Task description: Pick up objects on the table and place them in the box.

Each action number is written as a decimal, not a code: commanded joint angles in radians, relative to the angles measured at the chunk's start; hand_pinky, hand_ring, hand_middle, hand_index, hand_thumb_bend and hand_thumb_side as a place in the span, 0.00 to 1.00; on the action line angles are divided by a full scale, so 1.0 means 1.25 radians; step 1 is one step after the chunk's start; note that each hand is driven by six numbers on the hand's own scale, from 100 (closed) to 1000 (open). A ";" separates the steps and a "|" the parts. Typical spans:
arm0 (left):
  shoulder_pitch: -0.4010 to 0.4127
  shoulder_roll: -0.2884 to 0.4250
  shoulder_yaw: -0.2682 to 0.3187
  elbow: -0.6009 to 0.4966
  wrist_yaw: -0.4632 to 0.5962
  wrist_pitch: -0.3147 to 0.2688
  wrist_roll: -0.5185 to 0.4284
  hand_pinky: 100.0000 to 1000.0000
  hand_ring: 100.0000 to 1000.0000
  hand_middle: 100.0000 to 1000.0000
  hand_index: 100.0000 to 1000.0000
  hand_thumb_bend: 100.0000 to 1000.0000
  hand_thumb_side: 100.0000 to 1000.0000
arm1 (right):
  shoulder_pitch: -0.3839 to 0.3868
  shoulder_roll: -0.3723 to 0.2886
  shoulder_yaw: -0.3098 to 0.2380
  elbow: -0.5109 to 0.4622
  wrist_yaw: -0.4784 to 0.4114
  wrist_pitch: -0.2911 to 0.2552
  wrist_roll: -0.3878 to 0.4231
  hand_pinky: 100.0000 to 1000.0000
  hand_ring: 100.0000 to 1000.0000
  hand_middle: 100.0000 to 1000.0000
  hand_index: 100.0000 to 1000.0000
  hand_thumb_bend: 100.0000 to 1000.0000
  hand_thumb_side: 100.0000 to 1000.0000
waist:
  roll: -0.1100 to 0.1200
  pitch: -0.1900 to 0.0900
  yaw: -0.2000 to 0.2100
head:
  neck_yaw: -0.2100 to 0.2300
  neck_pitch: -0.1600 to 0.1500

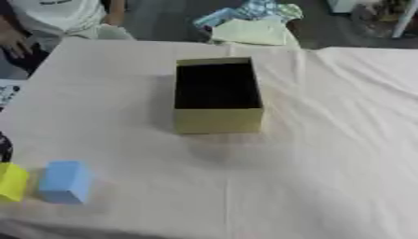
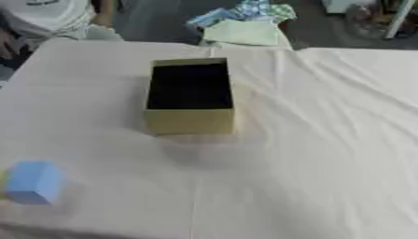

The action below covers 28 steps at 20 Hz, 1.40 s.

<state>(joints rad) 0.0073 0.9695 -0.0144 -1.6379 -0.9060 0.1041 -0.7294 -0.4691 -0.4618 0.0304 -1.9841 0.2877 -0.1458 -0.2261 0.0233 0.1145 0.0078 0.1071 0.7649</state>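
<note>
An open olive-gold box (image 1: 218, 119) with a dark inside stands upright at the middle of the white-clothed table (image 1: 326, 140). A light blue block (image 1: 65, 181) sits near the front left. Just left of it, a yellow block (image 1: 11, 181) is cut off by the left edge of the left eye view. A small dark shape (image 1: 4, 147), seemingly part of my left hand, shows at that edge right above the yellow block. My right hand is in neither view.
The cloth is creased toward the right side. Beyond the far edge, pale green and blue cloths (image 1: 249, 25) lie on a seat. A person in a white shirt (image 1: 57, 16) sits at the far left corner.
</note>
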 commanded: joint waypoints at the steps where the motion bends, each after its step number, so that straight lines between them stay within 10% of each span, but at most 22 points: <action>1: -0.006 0.021 0.014 -0.010 -0.029 0.015 0.048 0.12 0.22 0.23 0.35 0.64 0.00 | -0.008 -0.010 -0.010 -0.013 -0.001 0.001 -0.003 0.79 0.71 0.53 0.84 0.00 0.70 | 0.002 -0.007 0.001 | -0.005 0.004; 28: -0.104 0.071 0.055 -0.190 0.055 0.057 0.003 0.07 0.14 0.17 0.31 0.59 0.00 | -0.009 -0.013 -0.009 -0.013 0.001 0.000 0.000 0.79 0.71 0.53 0.84 0.00 0.70 | 0.008 -0.010 0.002 | -0.049 0.004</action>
<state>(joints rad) -0.1087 1.0079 0.0453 -1.8563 -0.8447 0.1798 -0.7225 -0.4661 -0.4617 0.0251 -1.9841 0.2880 -0.1455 -0.2262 0.0311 0.1139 0.0113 0.0502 0.7649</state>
